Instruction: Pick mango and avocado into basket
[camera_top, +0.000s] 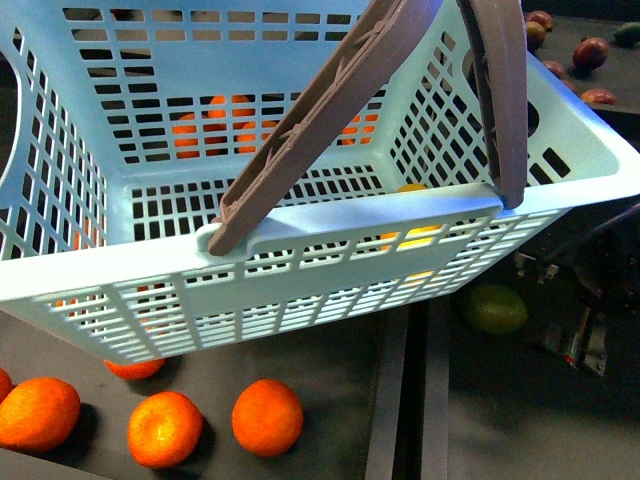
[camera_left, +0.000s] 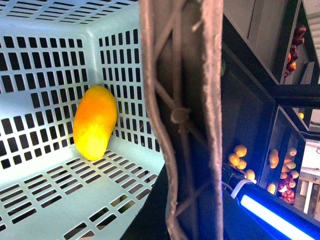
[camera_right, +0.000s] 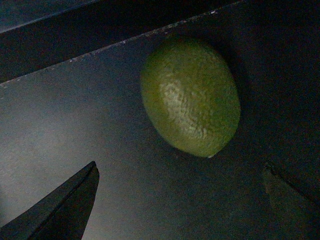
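Observation:
The turquoise basket (camera_top: 330, 215) hangs tilted and fills most of the front view. My left gripper (camera_left: 177, 220) is shut on its brown-grey handle (camera_left: 182, 115), which hides the jaws. The yellow-orange mango (camera_left: 95, 121) lies inside the basket against a slotted wall, and it glows through the slots as the mango (camera_top: 415, 236) in the front view. The green avocado (camera_top: 493, 308) rests on the dark surface just beside the basket's low right corner. My right gripper (camera_right: 177, 205) hovers open over it, with the avocado (camera_right: 190, 97) a little beyond the two dark fingertips (camera_right: 65, 210).
Several oranges (camera_top: 160, 428) lie on the dark surface under the basket's near edge, and more oranges (camera_top: 215, 125) show through its far wall. Red-brown fruits (camera_top: 590, 50) sit at the far right. A groove (camera_top: 410, 400) divides the surface. Shelves of fruit (camera_left: 240, 157) stand beyond the handle.

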